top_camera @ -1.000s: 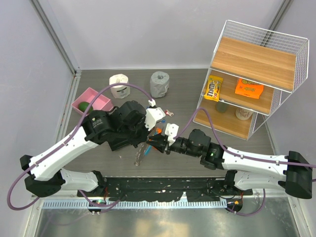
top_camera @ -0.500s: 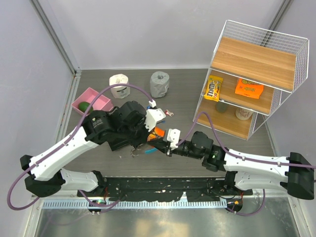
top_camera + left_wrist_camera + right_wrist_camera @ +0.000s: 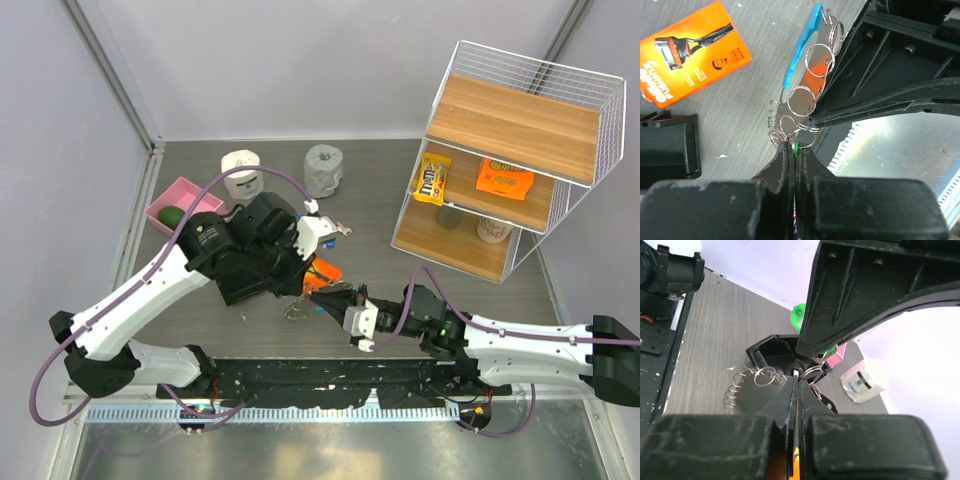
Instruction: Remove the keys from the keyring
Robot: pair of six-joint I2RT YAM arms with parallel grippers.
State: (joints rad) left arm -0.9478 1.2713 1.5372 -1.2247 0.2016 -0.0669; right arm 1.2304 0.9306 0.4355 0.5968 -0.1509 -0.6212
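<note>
The keys (image 3: 802,102) are a fan of grey metal pieces and silver split rings, joined to the light-blue keyring (image 3: 802,47) and held well above the table. My left gripper (image 3: 794,145) is shut on the thin lower end of this bunch. My right gripper (image 3: 797,379) is shut on a thin flat metal piece amid the rings (image 3: 762,376), right against the left fingertips. In the top view the two grippers (image 3: 303,288) (image 3: 323,297) meet near the table's front, and the bunch (image 3: 292,308) dangles below them, partly hidden.
An orange razor box (image 3: 690,50) lies on the table just behind the grippers. Two paper rolls (image 3: 242,170) (image 3: 323,170) and a pink tray (image 3: 190,200) stand at the back left. Small tagged pieces (image 3: 343,229) lie mid-table. A wire shelf (image 3: 510,150) with snack packs fills the right.
My right gripper has shut on the bunch, and its wrist has swung toward the near edge. The left arm shifted slightly, and the bunch hangs at about the same height.
</note>
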